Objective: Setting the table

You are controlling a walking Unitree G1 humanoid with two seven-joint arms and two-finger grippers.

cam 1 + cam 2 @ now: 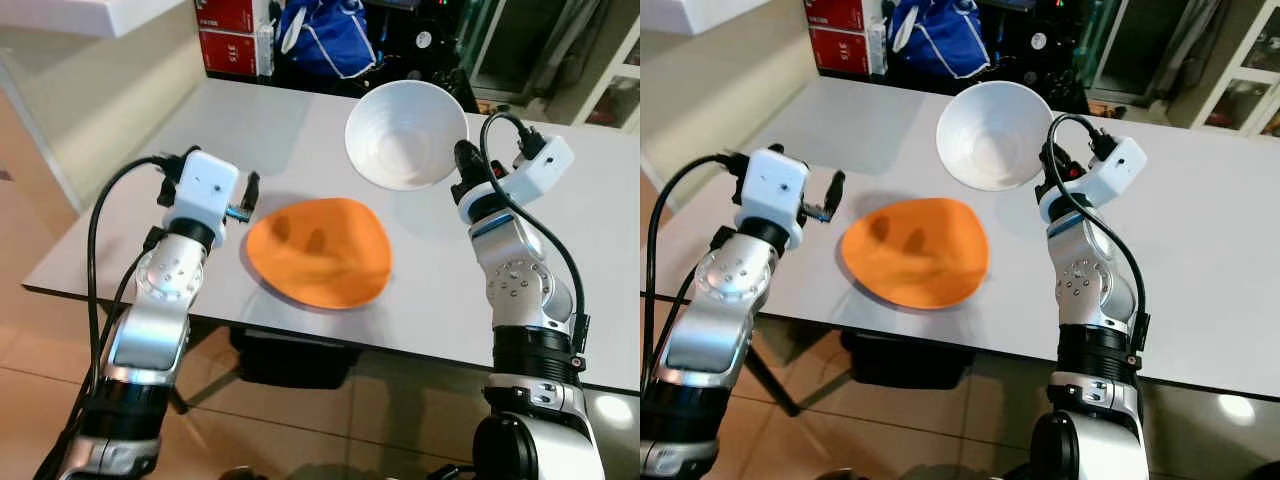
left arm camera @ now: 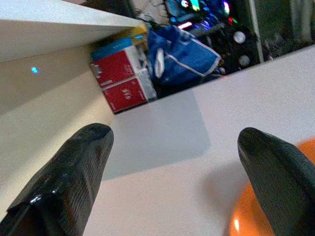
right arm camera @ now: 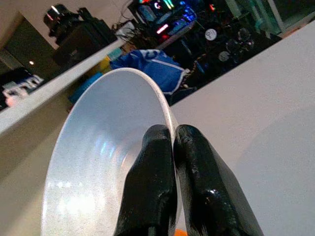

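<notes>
Right gripper (image 3: 172, 142) clenched on rim of white bowl (image 1: 405, 133), one finger inside, one outside. Bowl held up off grey surface (image 1: 590, 250), tipped so its mouth faces camera, just behind orange plate (image 1: 320, 250). Plate lies flat near front edge of surface, between both arms. Left gripper (image 2: 174, 162) released, fingers spread wide, nothing between them, hovering just beside plate's left edge. Background clutter beyond surface: red boxes (image 1: 230, 35), blue bag (image 1: 325, 35).
</notes>
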